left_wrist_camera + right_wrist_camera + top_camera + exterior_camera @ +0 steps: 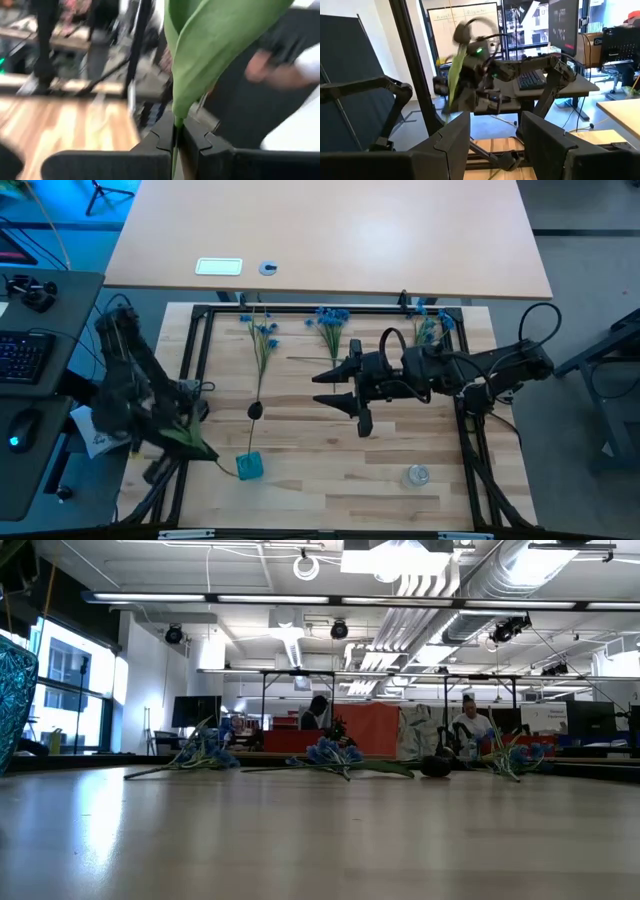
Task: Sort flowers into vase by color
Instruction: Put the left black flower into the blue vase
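A pale wooden surface [330, 480] sits inside a black metal frame [300, 310]. Beyond its far edge stands a second, lighter surface [400, 240] carrying a white label [219, 267] and a small round disc [268, 268]. At the far left, a keyboard [22, 358] and mouse [22, 427] lie on a dark desk [50, 300].

Both arms are matte black with blocky jointed segments. The right claw [345, 388] has two wedge-shaped black fingers [451, 145]; looping black cables [540, 315] trail behind it.
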Controlling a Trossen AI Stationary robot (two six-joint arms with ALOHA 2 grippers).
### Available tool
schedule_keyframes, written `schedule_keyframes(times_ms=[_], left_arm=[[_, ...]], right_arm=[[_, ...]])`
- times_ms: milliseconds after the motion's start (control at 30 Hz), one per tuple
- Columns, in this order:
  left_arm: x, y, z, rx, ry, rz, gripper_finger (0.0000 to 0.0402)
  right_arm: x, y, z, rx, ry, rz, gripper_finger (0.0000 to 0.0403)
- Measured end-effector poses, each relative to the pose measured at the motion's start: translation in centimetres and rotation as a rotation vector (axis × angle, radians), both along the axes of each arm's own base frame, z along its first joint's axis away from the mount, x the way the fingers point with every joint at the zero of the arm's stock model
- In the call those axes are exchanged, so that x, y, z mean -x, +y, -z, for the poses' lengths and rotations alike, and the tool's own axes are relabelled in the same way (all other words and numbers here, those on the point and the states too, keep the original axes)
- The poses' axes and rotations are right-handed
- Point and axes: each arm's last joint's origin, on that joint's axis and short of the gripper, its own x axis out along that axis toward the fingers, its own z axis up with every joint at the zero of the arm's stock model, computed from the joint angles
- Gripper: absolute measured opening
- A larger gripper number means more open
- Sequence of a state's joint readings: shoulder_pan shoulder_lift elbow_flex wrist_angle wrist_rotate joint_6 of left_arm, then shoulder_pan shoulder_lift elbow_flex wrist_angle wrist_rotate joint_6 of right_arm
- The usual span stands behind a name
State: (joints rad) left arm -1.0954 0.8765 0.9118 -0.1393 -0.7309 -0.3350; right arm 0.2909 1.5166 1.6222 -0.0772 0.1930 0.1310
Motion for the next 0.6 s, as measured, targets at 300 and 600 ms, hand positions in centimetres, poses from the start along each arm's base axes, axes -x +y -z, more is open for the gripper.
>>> schedule_keyframes(times_ms=[300, 600], left_arm=[[0.4, -0.7, 3.9, -0.131, 0.176, -0.239, 0.0000], [0.2, -1.6, 4.7, -0.105, 0.234, -0.208, 0.0000]], right_arm=[[0.0, -0.1, 0.0, -0.052, 0.006, 0.026, 0.0172], [0.0, -0.1, 0.0, -0.053, 0.005, 0.045, 0.0172]])
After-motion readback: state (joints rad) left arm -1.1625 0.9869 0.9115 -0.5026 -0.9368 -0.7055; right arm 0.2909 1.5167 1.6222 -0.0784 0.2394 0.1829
